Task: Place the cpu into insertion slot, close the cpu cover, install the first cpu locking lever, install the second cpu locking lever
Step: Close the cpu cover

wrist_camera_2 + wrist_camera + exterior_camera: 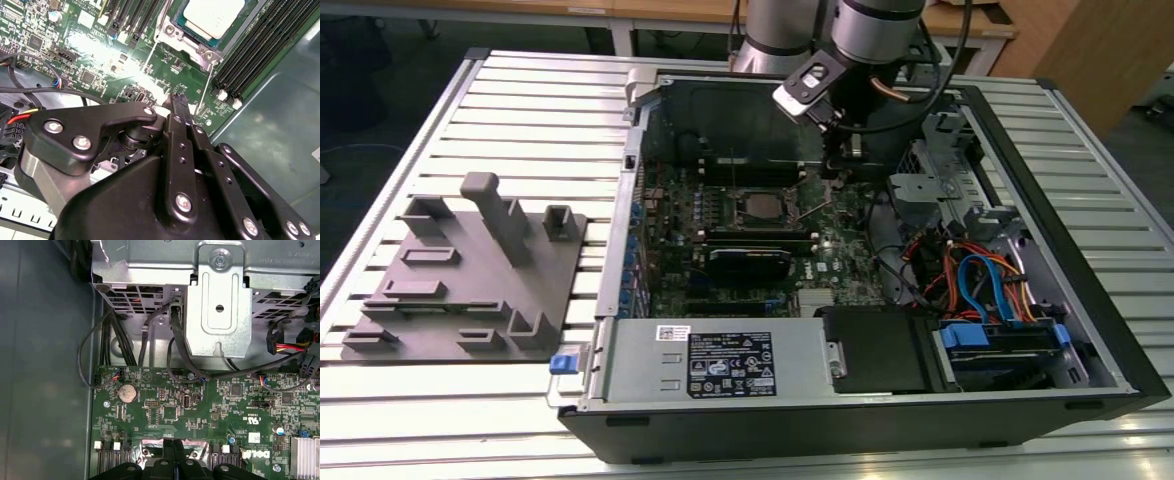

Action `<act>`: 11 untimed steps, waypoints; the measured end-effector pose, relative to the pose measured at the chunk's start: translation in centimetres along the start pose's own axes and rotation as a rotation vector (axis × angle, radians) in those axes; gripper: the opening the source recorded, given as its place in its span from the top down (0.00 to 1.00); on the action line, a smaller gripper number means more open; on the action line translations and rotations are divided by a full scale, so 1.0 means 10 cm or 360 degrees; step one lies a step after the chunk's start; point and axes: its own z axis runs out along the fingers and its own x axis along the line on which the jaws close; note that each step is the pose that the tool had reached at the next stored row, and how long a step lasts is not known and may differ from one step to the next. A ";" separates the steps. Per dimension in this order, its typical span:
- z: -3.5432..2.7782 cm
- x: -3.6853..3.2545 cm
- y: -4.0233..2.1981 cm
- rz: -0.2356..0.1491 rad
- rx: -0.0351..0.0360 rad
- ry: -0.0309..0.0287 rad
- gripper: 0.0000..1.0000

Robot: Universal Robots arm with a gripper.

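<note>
Pincer (178, 101) clenched, fingertips pressed together with nothing between them, hangs over the green motherboard (200, 410) just beside the insertion slot (200, 50). The cpu (212, 17) lies seated in that slot, silver top up; two thin wire levers (205, 90) jut alongside.

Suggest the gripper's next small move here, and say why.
Probably nudge the shut gripper onto the nearer lever and press it down. In the second wrist view the cpu sits seated with the cover seemingly down around it. The gripper's tip hangs just beside that thin lever, which looks unlatched, though I cannot be sure.
</note>
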 end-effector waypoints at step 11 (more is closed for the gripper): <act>0.029 -0.002 0.135 0.0000 0.0000 0.00001 0.90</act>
